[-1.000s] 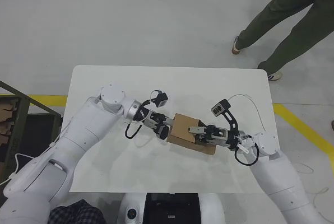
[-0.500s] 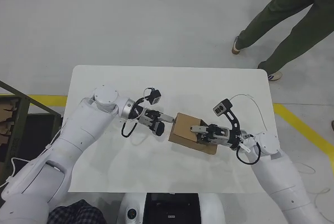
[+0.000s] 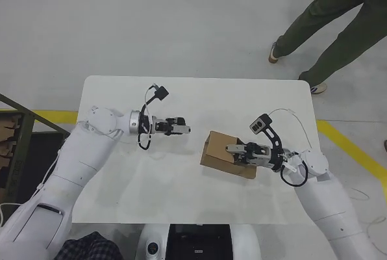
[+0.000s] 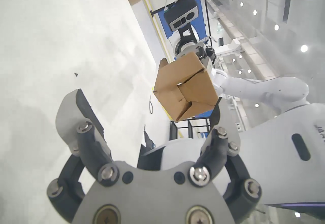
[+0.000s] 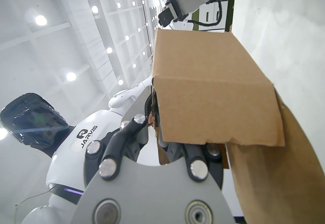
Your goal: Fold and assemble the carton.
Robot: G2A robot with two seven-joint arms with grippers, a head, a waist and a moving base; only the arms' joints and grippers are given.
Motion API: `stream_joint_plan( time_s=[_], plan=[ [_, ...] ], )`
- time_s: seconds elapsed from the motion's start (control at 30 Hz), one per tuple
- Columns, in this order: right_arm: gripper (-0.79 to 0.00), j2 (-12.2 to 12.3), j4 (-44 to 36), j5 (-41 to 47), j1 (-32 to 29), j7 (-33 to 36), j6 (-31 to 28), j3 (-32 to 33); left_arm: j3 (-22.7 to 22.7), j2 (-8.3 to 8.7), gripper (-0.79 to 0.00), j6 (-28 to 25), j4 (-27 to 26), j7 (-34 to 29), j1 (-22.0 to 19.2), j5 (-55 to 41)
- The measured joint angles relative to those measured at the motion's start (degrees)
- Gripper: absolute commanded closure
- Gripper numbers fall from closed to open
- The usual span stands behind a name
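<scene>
Left arm: it extends from the left side over the white table (image 3: pixel 245 97). The forearm is roughly level and the wrist is aimed toward the middle.
Left gripper (image 3: pixel 180 128): the fingers are spread wide with nothing between them. It hangs over bare tabletop, pointing at the carton and well apart from it.
Right arm: the elbow is bent off the table's right edge, and the forearm runs inward toward the centre.
Right gripper (image 3: pixel 236 149): it is clamped on the brown cardboard carton (image 3: pixel 221 158) at the end nearest that arm. In my right wrist view one finger (image 5: pixel 143 108) lies outside against a wall. The other finger is hidden behind the cardboard, so I read the grip as a pinch on that wall.
Carton, place: it is right of the table's centre, between the two grippers and skewed to the table edges. I cannot tell whether it rests fully on the surface.
Carton, shape: it is squared up into a box with plain sides and creased corners.
Carton, far end: in my left wrist view the end facing the left gripper is closed by overlapping flaps (image 4: pixel 188 93). Their seams meet in a crooked cross with small gaps.
Carton, held end: this end is open — a loose flap (image 5: pixel 266 171) with a ragged edge sticks out beside the right gripper, on the table side.
</scene>
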Motion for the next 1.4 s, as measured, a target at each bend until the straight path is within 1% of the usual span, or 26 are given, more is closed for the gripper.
stream_joint_plan(
  time_s=[0.1,0.33,0.5,0.6,0.97,1.1,1.2,1.27,1.4],
  plan=[
    [0.0,0.1,0.6,-0.1,0.6,0.3,1.6,0.1,-0.9,0.14,-0.785,-5.4,-1.2,3.4,1.1,2.5],
    [0.0,-0.2,2.1,2.5,2.0,1.1,4.7,-0.6,-0.9,0.25,-0.785,-13.2,-3.9,11.2,1.5,9.5],
    [0.0,-0.5,3.0,3.4,3.1,-0.9,7.1,-1.3,-1.2,0.53,-0.785,-18.1,-4.8,16.0,1.3,15.4],
    [0.0,-0.6,3.2,3.8,3.3,-2.1,7.7,-1.3,-1.7,0.74,-0.785,-18.7,-4.8,16.7,1.0,18.0],
    [0.0,-0.6,3.2,3.8,3.3,-2.1,7.6,-1.3,-1.7,0.73,-0.785,-18.7,-4.7,16.7,1.0,17.6],
    [0.0,-0.6,2.3,3.3,2.9,-3.7,7.7,-1.4,-1.4,0.66,-0.785,-17.7,-6.4,18.7,2.2,19.5],
    [0.0,-0.6,2.1,3.1,2.9,-4.0,7.3,-1.3,-1.0,0.57,-0.785,-20.8,-6.2,20.8,3.1,20.8],
    [0.0,-0.6,2.1,2.5,3.1,-3.0,6.1,-1.4,-1.0,0.56,-0.785,-22.8,-6.0,21.9,3.4,21.2],
    [0.0,-0.6,2.8,1.0,3.6,-0.4,3.3,-1.7,-1.7,0.82,-0.785,-23.2,-8.3,24.5,4.5,24.6]
  ],
)
